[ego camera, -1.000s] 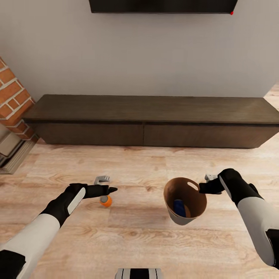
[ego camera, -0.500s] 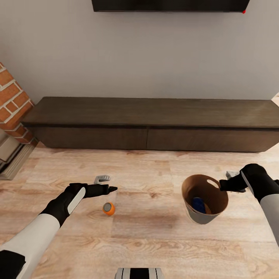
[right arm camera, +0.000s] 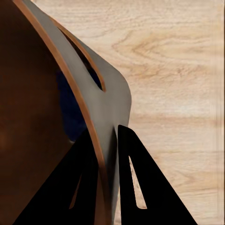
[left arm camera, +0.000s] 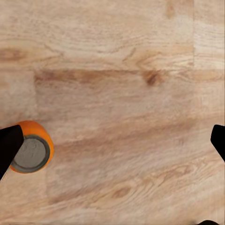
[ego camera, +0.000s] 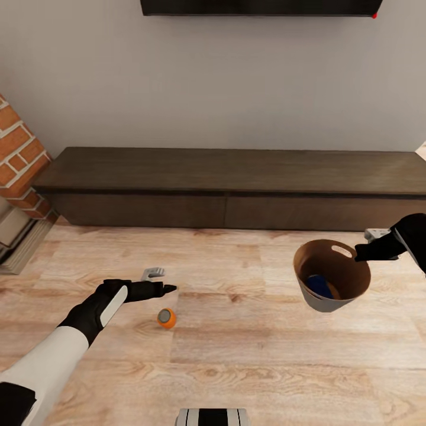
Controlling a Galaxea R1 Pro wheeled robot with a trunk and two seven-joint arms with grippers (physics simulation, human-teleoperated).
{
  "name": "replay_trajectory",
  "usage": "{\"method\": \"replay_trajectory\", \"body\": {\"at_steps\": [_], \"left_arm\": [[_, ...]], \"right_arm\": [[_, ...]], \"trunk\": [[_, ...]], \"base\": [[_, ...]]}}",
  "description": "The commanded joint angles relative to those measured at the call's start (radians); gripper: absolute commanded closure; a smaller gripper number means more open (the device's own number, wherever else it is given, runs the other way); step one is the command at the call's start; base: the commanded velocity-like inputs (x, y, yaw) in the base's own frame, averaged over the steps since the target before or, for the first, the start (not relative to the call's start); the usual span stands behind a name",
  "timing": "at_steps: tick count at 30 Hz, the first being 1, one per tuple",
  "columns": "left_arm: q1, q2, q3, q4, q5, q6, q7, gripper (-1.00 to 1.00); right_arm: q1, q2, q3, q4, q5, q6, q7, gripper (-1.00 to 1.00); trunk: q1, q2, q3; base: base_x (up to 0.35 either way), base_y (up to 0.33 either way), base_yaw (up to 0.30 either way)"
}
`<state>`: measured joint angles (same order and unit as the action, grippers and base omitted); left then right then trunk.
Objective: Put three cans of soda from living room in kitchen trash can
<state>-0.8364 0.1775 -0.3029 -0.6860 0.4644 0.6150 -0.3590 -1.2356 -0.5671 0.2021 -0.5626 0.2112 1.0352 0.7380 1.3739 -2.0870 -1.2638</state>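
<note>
Orange soda can (ego camera: 166, 318), grey top; bin (ego camera: 322, 304) pale grey, brown inside; blue can (ego camera: 319, 286).

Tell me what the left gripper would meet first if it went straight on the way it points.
Probably bare wood floor. The left gripper is open and looks down at the planks; the orange soda can stands off-centre by one finger, so it would likely be missed or only grazed.

The black TV (ego camera: 258, 7) is cut off by the head view's top edge. Inside the trash can (ego camera: 331, 305), the blue soda can (ego camera: 319, 286) is partly hidden by the wall. The right arm (ego camera: 412, 236) runs off the frame's edge.
</note>
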Motion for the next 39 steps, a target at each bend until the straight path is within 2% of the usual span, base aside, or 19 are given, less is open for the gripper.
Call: {"method": "replay_trajectory", "body": {"at_steps": [1, 9, 19, 22, 25, 26, 27, 30, 32, 35, 39], "left_arm": [[0.0, 0.003, 0.0, 0.001, 0.0, 0.001, 0.0, -1.0], [0.0, 0.027, 0.0, -0.001, 0.003, 0.0, 0.0, -1.0], [0.0, 0.025, -0.002, -0.008, 0.0, 0.004, 0.002, -1.0], [-0.001, 0.02, -0.002, -0.003, -0.001, 0.052, 0.005, -1.0], [-0.002, 0.018, -0.002, 0.017, -0.001, 0.117, 0.047, -1.0], [-0.008, 0.017, -0.001, 0.027, -0.001, 0.147, 0.089, -1.0], [-0.023, 0.016, 0.0, 0.033, 0.0, 0.179, 0.14, -1.0], [-0.065, 0.015, 0.002, 0.035, 0.005, 0.236, 0.214, -1.0], [-0.129, 0.009, 0.003, 0.036, 0.009, 0.302, 0.273, -1.0], [-0.18, 0.004, 0.004, 0.034, 0.011, 0.337, 0.3, -1.0], [-0.196, 0.003, 0.003, 0.023, 0.013, 0.345, 0.301, -1.0]], "right_arm": [[-0.012, -0.003, 0.011, 0.002, -0.018, 0.012, 0.009, 1.0], [-0.038, -0.03, 0.033, 0.003, -0.016, 0.012, 0.015, 1.0], [-0.04, -0.034, 0.059, 0.003, -0.017, 0.012, 0.015, 1.0], [-0.041, -0.034, 0.06, 0.003, -0.016, 0.012, 0.015, 1.0], [-0.041, -0.033, 0.063, 0.003, -0.016, 0.012, 0.015, 1.0], [-0.041, -0.033, 0.069, 0.003, -0.016, 0.012, 0.015, 1.0], [-0.042, -0.033, 0.075, 0.003, -0.016, 0.012, 0.015, 1.0], [-0.054, -0.033, 0.083, 0.003, -0.016, 0.012, 0.015, 1.0], [-0.07, -0.034, 0.105, 0.004, -0.016, 0.012, 0.015, 1.0], [-0.098, -0.033, 0.134, 0.014, -0.017, 0.012, 0.015, 1.0], [-0.142, -0.032, 0.166, 0.052, -0.016, 0.012, 0.015, 1.0]], "trunk": [[0.0, 0.0, -0.001], [0.0, 0.0, -0.008], [0.0, 0.0, -0.02], [0.008, -0.014, -0.03], [0.019, -0.035, -0.043], [0.023, -0.042, -0.047], [0.027, -0.049, -0.052], [0.038, -0.07, -0.065], [0.046, -0.084, -0.074], [0.057, -0.105, -0.087], [0.057, -0.105, -0.091]], "base": [[0.0, 0.16, 0.0], [0.0, 0.21, 0.0], [0.0, 0.031, 0.0], [0.0, 0.003, 0.0], [0.0, 0.001, 0.0], [0.0, 0.0, 0.0], [0.0, 0.0, 0.0], [0.0, 0.0, 0.0], [0.0, 0.0, 0.0], [0.0, 0.0, 0.0], [0.0, 0.0, 0.0]]}}
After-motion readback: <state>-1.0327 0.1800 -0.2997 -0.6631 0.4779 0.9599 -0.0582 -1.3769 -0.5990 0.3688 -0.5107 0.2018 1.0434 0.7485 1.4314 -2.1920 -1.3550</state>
